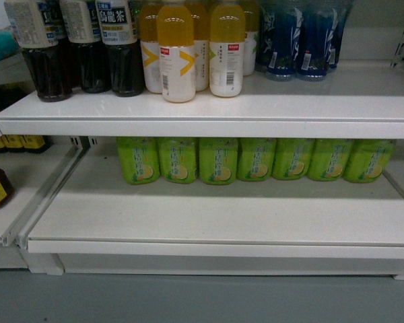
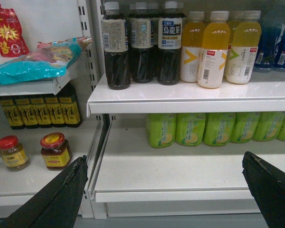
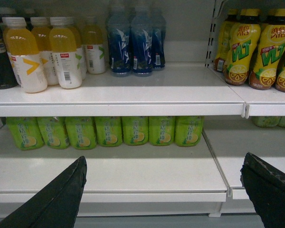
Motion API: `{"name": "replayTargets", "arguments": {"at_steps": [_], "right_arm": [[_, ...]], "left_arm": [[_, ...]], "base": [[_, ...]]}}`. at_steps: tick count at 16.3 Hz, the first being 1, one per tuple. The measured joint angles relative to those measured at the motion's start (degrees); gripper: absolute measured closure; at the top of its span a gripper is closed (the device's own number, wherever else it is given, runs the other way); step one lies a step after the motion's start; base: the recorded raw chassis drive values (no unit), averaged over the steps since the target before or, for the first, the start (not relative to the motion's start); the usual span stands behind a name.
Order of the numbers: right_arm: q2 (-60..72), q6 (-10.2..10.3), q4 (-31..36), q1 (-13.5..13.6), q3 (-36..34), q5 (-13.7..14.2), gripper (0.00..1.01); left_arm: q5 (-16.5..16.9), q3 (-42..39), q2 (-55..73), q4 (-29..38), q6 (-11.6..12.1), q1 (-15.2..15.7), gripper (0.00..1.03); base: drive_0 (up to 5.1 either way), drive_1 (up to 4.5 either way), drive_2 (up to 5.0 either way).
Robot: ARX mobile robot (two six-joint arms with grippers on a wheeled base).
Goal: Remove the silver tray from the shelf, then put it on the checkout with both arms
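Grippers, left gripper (image 2: 166, 190) and right gripper (image 3: 164, 190), gape wide, holding nothing.

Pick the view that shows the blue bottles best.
The right wrist view: the blue bottles stand whole and centred. The head view crops their tops at the upper right; the left wrist view catches them blurred at its right edge.

I am holding my left gripper (image 2: 168, 190) with its jaws spread wide apart, gripping nothing, facing the shelf (image 2: 180, 97); I am holding my right gripper (image 3: 164, 190) likewise wide apart and bare before that same shelf
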Motion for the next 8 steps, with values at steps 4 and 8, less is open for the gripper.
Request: {"name": "replayTargets", "arguments": {"at_steps": [4,8], "right_arm": [[0.00,0.00,0.00,0.00,0.00,0.00,0.03],[0.00,0.00,0.00,0.00,0.00,-0.02,0.03]], "left_arm": [[0.00,0.00,0.00,0.00,0.00,0.00,0.05],[0.00,0.02,0.00,0.00,-0.02,0.00,0.05]], "base": [[0.0,0.00,0.0],[0.0,0.00,0.0]]}}
